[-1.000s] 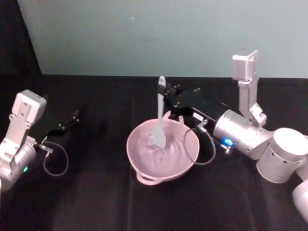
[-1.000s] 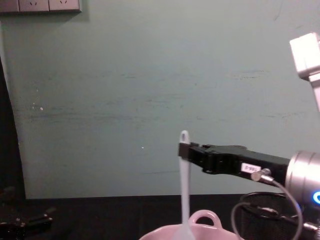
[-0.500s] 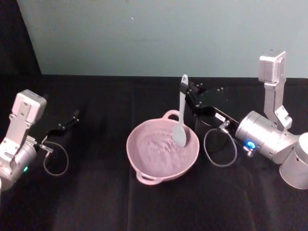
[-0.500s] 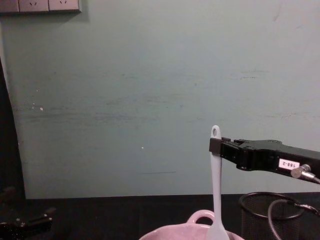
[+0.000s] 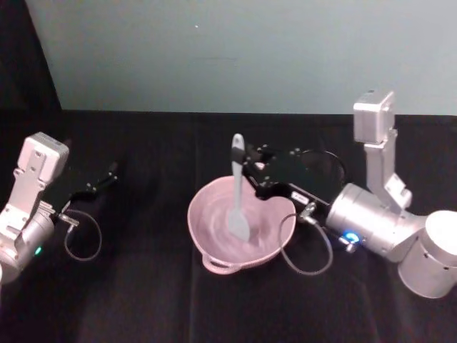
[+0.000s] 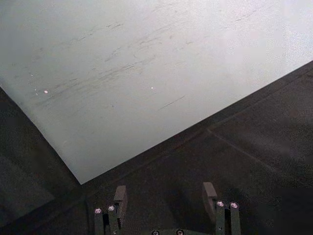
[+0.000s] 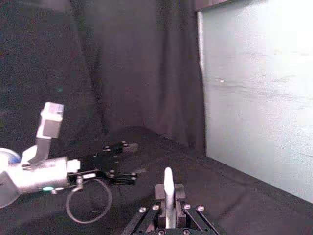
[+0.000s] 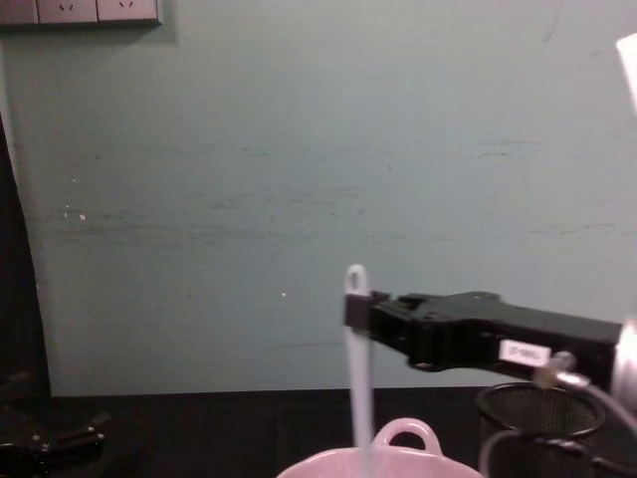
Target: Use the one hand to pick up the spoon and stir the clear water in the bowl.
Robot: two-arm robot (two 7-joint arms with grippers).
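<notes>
Black fingers (image 8: 363, 311) of our right gripper (image 5: 248, 163) are clamped on the spoon (image 5: 238, 194), high on its handle, just under the hole at its end. We hold the spoon nearly upright, with its flat head down in the water in the bowl (image 5: 198, 214), near the middle. Behind the fingers the gripper body carries a small white label. Past it, the silver wrist with its blue light reaches back to our right. A mesh cup (image 8: 538, 406) stands just behind that gripper. The pink bowl sits on the black table (image 5: 157, 286), with 1 small loop on its far rim and 1 on the near rim. Our left gripper (image 5: 108, 176) hangs well to the left of the bowl, its 2 fingers spread apart and holding nothing.
</notes>
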